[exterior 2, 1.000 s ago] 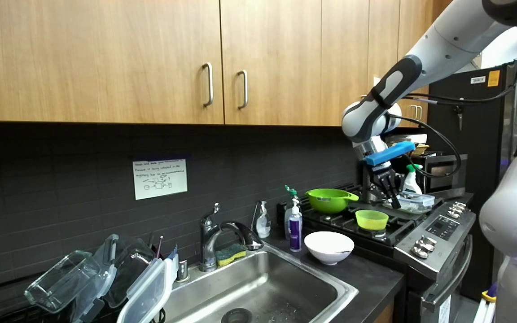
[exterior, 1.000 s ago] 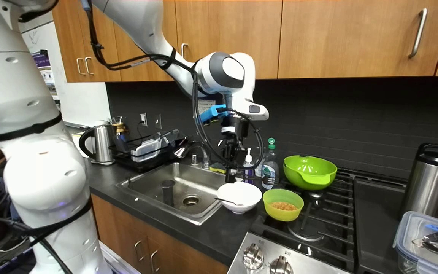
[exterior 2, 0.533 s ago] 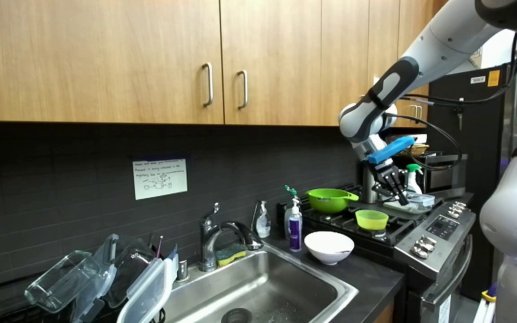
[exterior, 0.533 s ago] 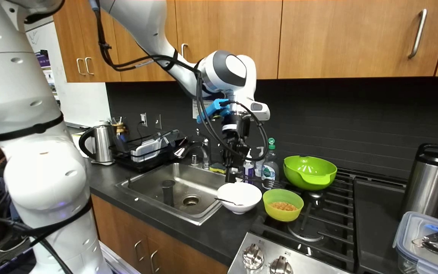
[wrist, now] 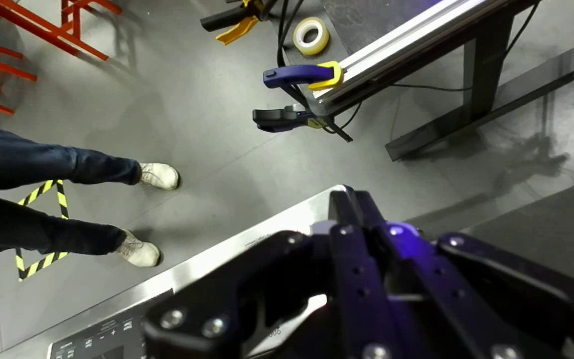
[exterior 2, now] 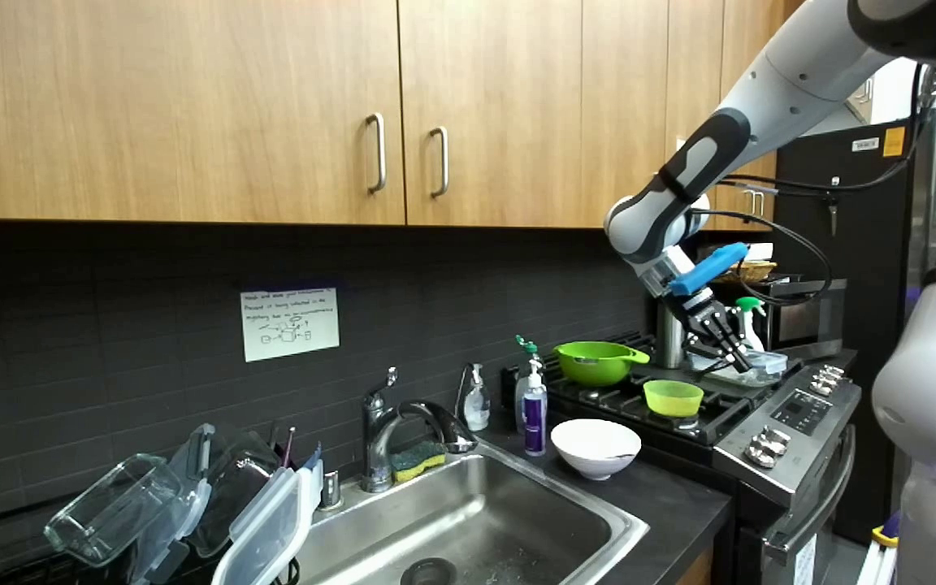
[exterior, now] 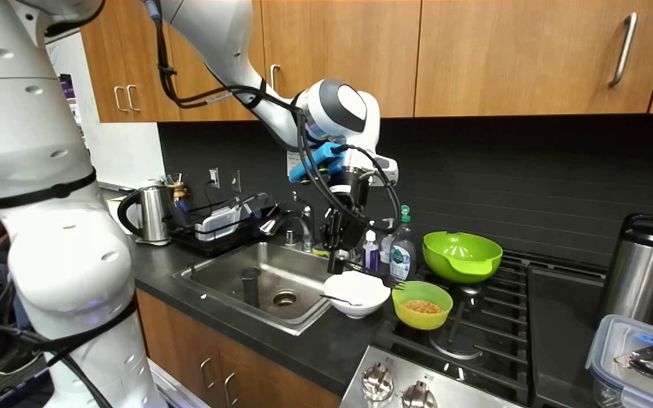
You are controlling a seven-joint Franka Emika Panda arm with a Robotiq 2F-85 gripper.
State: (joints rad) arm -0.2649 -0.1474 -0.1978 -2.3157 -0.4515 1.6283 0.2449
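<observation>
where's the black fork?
In an exterior view, the black fork juts right from the black gripper, its tines near the left rim of the round yellow-green bowl.

1. My arm (exterior: 63, 141) is white and round-jointed, with dark grey trim (exterior 2: 734, 127).
2. Black straps (exterior: 54, 191) circle it; black cables (exterior: 161, 54) loop.
3. I see a blue casing (exterior 2: 708, 270) above my black gripper (wrist: 354, 204).
4. Silver screws (wrist: 215, 326) stud it.

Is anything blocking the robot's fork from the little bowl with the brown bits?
Nothing visible does: the gripper holds the fork in the air, and both exterior views show no object between it and the little bowl.
</observation>
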